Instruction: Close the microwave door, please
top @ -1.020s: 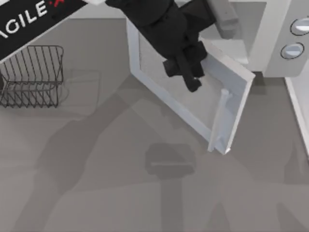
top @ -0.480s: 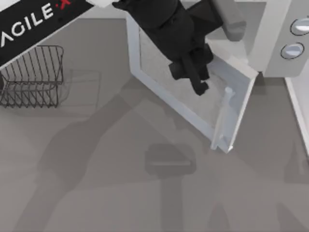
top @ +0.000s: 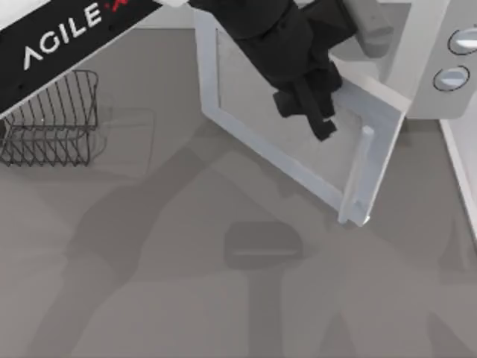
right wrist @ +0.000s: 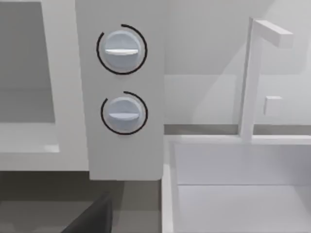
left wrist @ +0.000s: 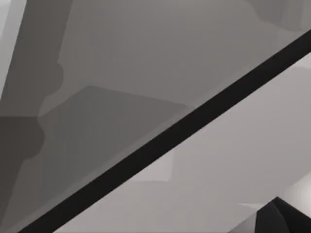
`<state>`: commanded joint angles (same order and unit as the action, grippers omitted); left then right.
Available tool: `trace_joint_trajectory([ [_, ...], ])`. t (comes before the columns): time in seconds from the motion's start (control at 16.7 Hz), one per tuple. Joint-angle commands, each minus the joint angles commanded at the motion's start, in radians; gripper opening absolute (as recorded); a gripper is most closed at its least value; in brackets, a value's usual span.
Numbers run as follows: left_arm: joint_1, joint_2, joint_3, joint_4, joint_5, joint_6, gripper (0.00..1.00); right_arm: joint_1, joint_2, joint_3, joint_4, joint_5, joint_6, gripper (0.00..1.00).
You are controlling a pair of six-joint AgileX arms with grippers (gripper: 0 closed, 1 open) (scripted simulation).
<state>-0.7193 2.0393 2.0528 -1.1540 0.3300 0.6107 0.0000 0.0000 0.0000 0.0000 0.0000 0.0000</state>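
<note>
Top view: left gripper (top: 322,127) against window side of microwave door (top: 283,142), handle (top: 358,175) just beyond fingertips; finger state unclear. Door half-open, angled off microwave (top: 425,67).

Open microwave door (top: 298,142) blocks the microwave (top: 417,67) front.

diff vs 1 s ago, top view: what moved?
The left arm's end effector slid toward the top view's right along the microwave door, pushing it. The door's free edge and bar handle swung right, toward the microwave; it is not yet shut. Nothing was gripped or released. The wire rack and the knobs stayed put.
</note>
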Motion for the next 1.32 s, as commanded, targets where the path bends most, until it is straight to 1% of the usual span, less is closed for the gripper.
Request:
trace_joint_trajectory([
  [0.48,-0.048,0.008,0.035,-0.055,0.015,0.004,0.0,0.0,0.0,0.0,0.0,0.0,0.0,1.0],
  [0.78,-0.037,0.06,0.088,-0.023,-0.013,-0.033,0.0,0.0,0.0,0.0,0.0,0.0,0.0,1.0],
  [0.96,-0.036,0.062,0.093,-0.02,-0.015,-0.034,0.0,0.0,0.0,0.0,0.0,0.0,0.0,1.0],
  [1.32,-0.063,0.073,0.11,-0.032,-0.028,-0.048,0.0,0.0,0.0,0.0,0.0,0.0,0.0,1.0],
])
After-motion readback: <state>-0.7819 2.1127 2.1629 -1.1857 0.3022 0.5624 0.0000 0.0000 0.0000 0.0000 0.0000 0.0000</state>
